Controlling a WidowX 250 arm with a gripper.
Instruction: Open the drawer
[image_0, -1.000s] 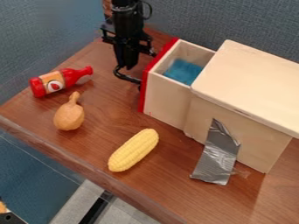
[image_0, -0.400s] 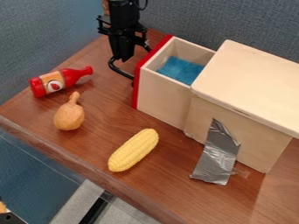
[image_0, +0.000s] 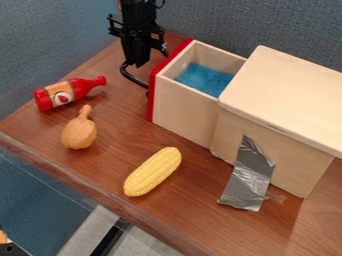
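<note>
The black gripper (image_0: 138, 60) hangs at the upper left of the wooden box, beside the drawer's red front and at its black curved handle (image_0: 132, 77). The drawer (image_0: 184, 110) is pulled well out of the box (image_0: 287, 100) toward the left, and a blue cloth-like piece (image_0: 204, 80) shows inside it. How the fingertips stand around the handle cannot be made out.
A red bottle (image_0: 69, 93) and a brown drumstick-shaped toy (image_0: 79, 131) lie left of the drawer. Yellow corn (image_0: 153, 171) lies in front of it, near the table's front edge. Silver tape (image_0: 248, 177) runs from the box's side to the table.
The gripper has moved a little left and up in the view. The drawer has slid farther out to the left with it, showing more of its inside.
</note>
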